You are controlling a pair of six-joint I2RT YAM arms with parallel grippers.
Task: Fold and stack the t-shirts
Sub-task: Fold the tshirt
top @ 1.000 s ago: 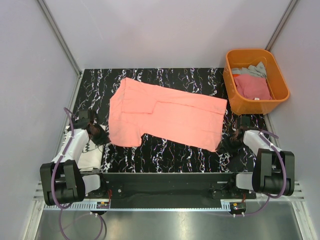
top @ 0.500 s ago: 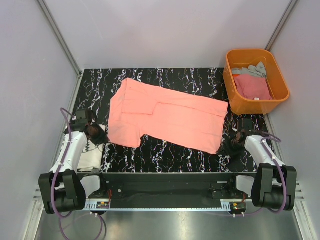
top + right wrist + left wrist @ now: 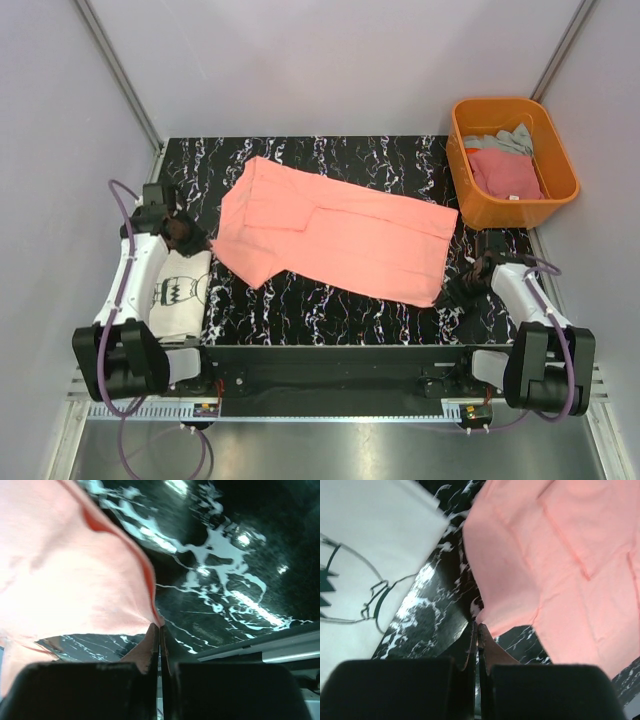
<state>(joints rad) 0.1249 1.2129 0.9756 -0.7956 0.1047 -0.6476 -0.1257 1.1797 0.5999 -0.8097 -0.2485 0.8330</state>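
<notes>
A plain salmon-pink cotton t-shirt (image 3: 335, 238) is spread flat across the middle of the glossy black, white-veined marble tabletop (image 3: 330, 312), slanting from far left to near right. Its left corner is pinched by the left gripper (image 3: 476, 630), whose jaws are pressed together on a thin nip of cloth. The near right corner is clamped in the same way by the right gripper (image 3: 159, 630).

The step in hand is judged to be a two-handed move of this shirt, either a fold or a straightening. It is best done with both corners raised together and at the same height, so that the edge between them is kept lightly taut and no sag or twist is set into the panel. Only a little fabric is held at each tip, so a sharp tug may pull the cloth free. The corners should be carried in one slow sweep and laid down square.

The cloth is thin, matt and limp, with soft creases and a raised seam, and it is expected to slide easily on the polished slab. A folded white t-shirt with a black cartoon print (image 3: 180, 295) lies at the near left. A rigid orange plastic tub (image 3: 460, 165) at the far right holds a deeper pink t-shirt (image 3: 505, 172) and a crumpled grey t-shirt (image 3: 505, 140)
</notes>
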